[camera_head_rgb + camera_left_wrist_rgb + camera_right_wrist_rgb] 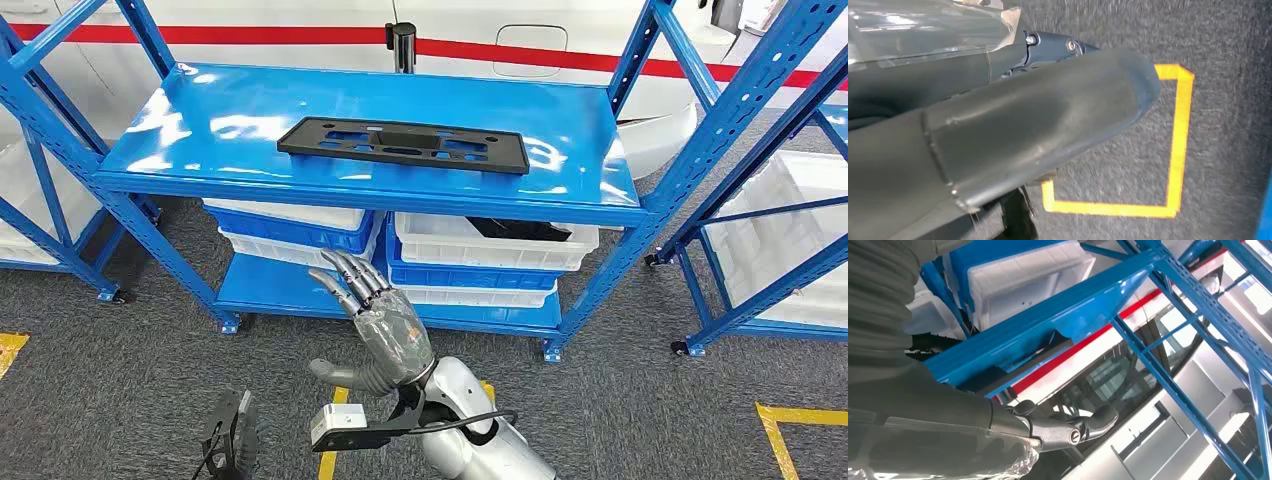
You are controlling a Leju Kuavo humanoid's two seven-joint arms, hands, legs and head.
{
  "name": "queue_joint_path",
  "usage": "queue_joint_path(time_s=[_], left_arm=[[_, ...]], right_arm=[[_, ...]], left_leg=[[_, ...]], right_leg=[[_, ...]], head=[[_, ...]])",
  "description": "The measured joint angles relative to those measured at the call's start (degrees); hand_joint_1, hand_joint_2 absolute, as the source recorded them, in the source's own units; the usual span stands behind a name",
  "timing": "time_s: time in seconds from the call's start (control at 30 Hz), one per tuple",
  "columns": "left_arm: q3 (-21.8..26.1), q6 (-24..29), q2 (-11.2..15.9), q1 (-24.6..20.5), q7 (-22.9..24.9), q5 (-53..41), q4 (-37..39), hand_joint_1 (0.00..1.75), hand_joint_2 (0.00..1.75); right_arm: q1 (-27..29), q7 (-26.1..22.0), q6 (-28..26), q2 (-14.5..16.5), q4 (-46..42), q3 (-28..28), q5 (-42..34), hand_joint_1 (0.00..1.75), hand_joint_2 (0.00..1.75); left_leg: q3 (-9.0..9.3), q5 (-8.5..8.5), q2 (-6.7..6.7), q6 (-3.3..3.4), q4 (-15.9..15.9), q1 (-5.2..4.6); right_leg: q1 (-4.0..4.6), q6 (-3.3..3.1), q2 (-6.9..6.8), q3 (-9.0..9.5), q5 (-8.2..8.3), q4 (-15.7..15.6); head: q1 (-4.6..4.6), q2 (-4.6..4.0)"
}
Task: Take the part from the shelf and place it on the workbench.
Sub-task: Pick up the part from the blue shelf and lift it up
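In the head view my right hand (385, 325) sits low in the centre of the frame, raised in front of the shelf (370, 150), fingers apart and straight, holding nothing; the part (403, 144), a flat black frame, lies on the blue top deck in the upper middle, well apart from that hand; below the deck, white and blue bins (490, 255) are stacked on the lower level; grey carpet (120, 380) with yellow tape marks fills the bottom; in the left wrist view my left hand (998, 135) looms dark and close over a yellow floor outline (1175, 150), and I cannot tell how its fingers lie.
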Motion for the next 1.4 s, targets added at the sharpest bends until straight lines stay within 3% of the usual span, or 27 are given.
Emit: queue_joint_path(time_s=[0.13, 0.23, 0.27, 0.37, 0.47, 0.57, 0.93, 1.4], left_arm=[[-0.45, -0.09, 1.15, -0.07, 0.17, -0.2, 0.0, 0.0, 0.0], [-0.66, 1.7, 1.94, 0.41, -0.71, 0.0, 0.01, 0.0, 0.0], [-0.59, 3.21, 2.44, 1.42, -3.07, 0.28, 0.03, 0.0, 0.0], [0.59, 6.05, 5.37, 6.85, -18.44, 2.27, 0.63, 0.0, 0.0], [3.11, 5.85, 8.54, 10.81, -28.96, 4.37, 1.1, 0.0, 0.0], [4.76, 6.53, 9.6, 11.7, -30.6, 4.11, 1.26, 0.0, 0.0], [6.44, 9.69, 5.66, 15.73, -20.94, 2.85, 3.63, 0.0, 0.0], [9.3, 7.82, 4.09, 16.19, -20.76, 4.68, 4.17, 0.0, 0.0]], right_arm=[[-0.02, 0.0, 0.19, -0.26, 0.33, 0.0, -0.15, 0.0, 1.75], [0.0, 0.53, 0.03, -0.36, 0.45, -0.02, 0.23, 0.0, 0.44], [0.26, 1.19, -0.48, -0.47, 0.3, -0.2, 0.87, 0.0, 0.44], [3.05, 2.54, -3.04, -1.85, -1.98, -1.96, 3.0, 0.0, 1.75], [5.48, 1.14, -5.01, -3.53, -4.03, -4.12, 5.4, 0.0, 1.75], [6.04, 0.49, -6.59, -3.8, -4.36, -4.65, 8.44, 0.0, 1.75], [4.93, -0.22, -10.41, -3.49, -3.36, -4.78, 10.07, 0.0, 1.75], [1.78, -0.63, -13.33, -1.84, -1.12, -3.81, 12.73, 0.0, 1.75]], left_leg=[[-0.05, 0.0, -0.02, 0.22, 0.02, -0.09], [-0.11, -0.02, -0.04, 0.33, 0.01, -0.16], [-0.07, -0.07, 0.02, 0.42, 0.01, -0.16], [0.22, -0.31, 0.38, 0.66, 0.03, -0.16], [0.08, -0.34, 0.41, 0.66, 0.05, -0.13], [-0.01, -0.33, 0.04, 0.66, 0.02, -0.04], [0.03, -0.32, -0.05, 0.66, 0.02, 0.04], [0.05, -0.32, -0.07, 0.66, 0.02, 0.05]], right_leg=[[-0.1, 0.15, -0.01, 0.0, 0.08, -0.12], [-0.18, 0.29, -0.04, 0.06, 0.08, -0.13], [-0.19, 0.42, -0.01, 0.1, 0.05, -0.14], [-0.27, 0.73, 0.2, 0.12, -0.06, -0.16], [-0.36, 0.78, 0.15, -0.15, -0.13, -0.17], [-0.36, 0.92, -0.14, -0.08, -0.26, -0.17], [-0.34, 0.93, -0.15, 0.0, -0.26, -0.15], [-0.33, 0.93, -0.15, 0.02, -0.26, -0.15]], head=[[0.01, 0.0], [0.01, 0.0], [0.01, 0.0], [0.0, 0.0], [-0.01, 0.0], [-0.01, 0.0], [-0.01, 0.0], [-0.01, 0.0]])
